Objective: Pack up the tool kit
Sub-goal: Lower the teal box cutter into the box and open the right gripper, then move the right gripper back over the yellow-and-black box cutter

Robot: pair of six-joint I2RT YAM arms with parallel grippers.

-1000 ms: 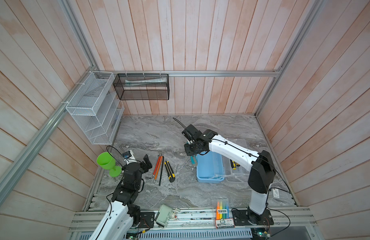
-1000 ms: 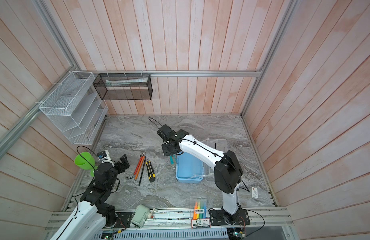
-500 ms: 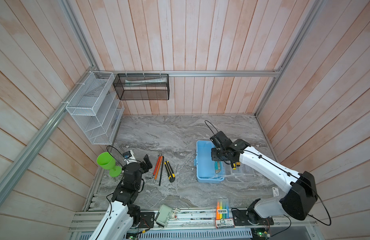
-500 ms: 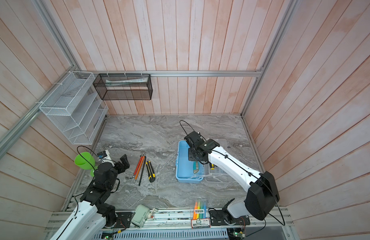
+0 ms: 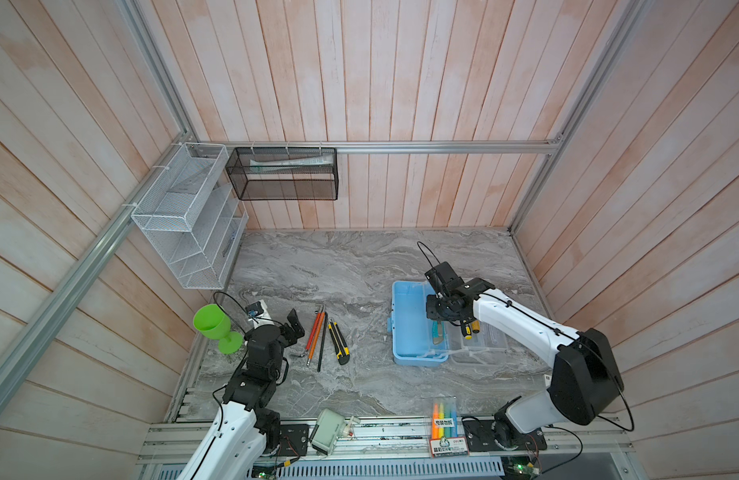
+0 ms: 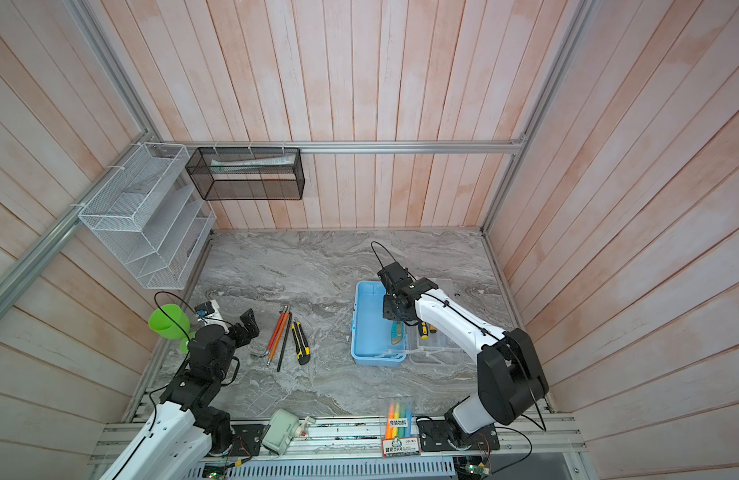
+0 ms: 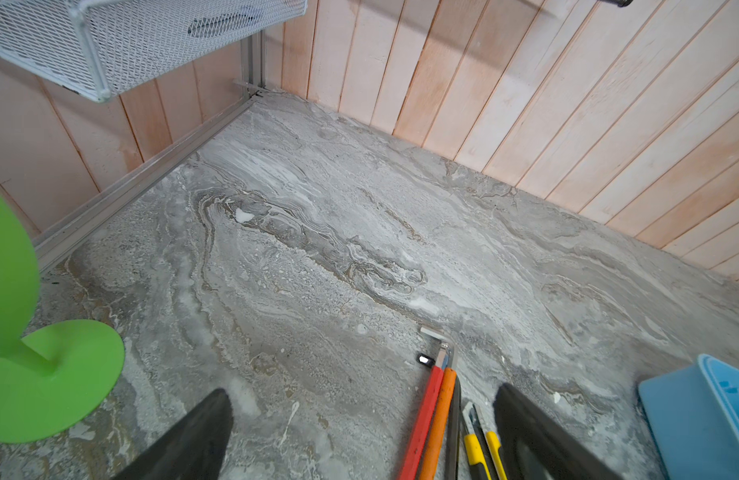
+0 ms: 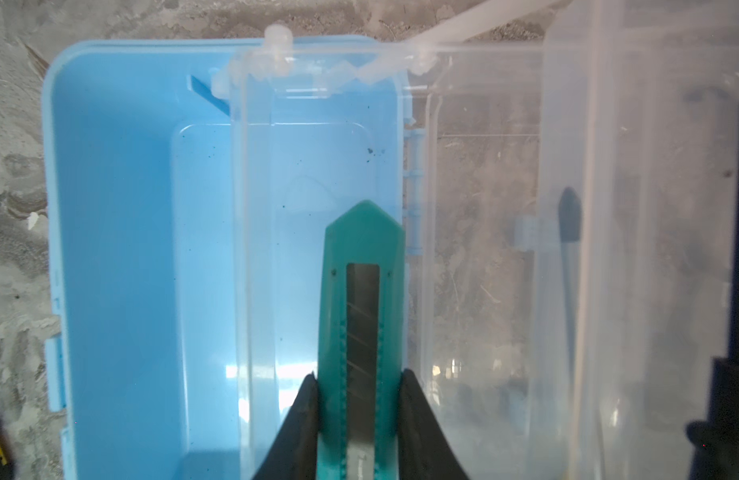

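Note:
The tool kit's light-blue case [image 5: 409,324] [image 6: 370,328] [image 8: 122,249] lies open, its clear lid [image 5: 482,347] [image 8: 484,208] folded out to the right. My right gripper [image 8: 358,374] [image 5: 438,318] is shut on the teal utility knife [image 8: 361,291] [image 5: 437,332], which hangs over the case's right edge by the hinge. A small screwdriver [image 5: 469,330] rests in the lid. Orange-handled tools [image 5: 316,336] [image 7: 432,415] and a yellow-black knife [image 5: 338,343] [image 7: 480,449] lie on the marble left of the case. My left gripper [image 5: 295,328] [image 7: 361,392] is open beside them, holding nothing.
A green goblet [image 5: 212,326] [image 7: 35,353] stands close to my left arm. A white mesh rack [image 5: 185,216] and a black mesh basket [image 5: 282,178] hang on the walls. A highlighter pack [image 5: 442,419] and a pale device [image 5: 330,430] sit on the front rail.
My right arm has carried the teal knife from left of the case across to its right edge and lowered it there. The left arm has not moved.

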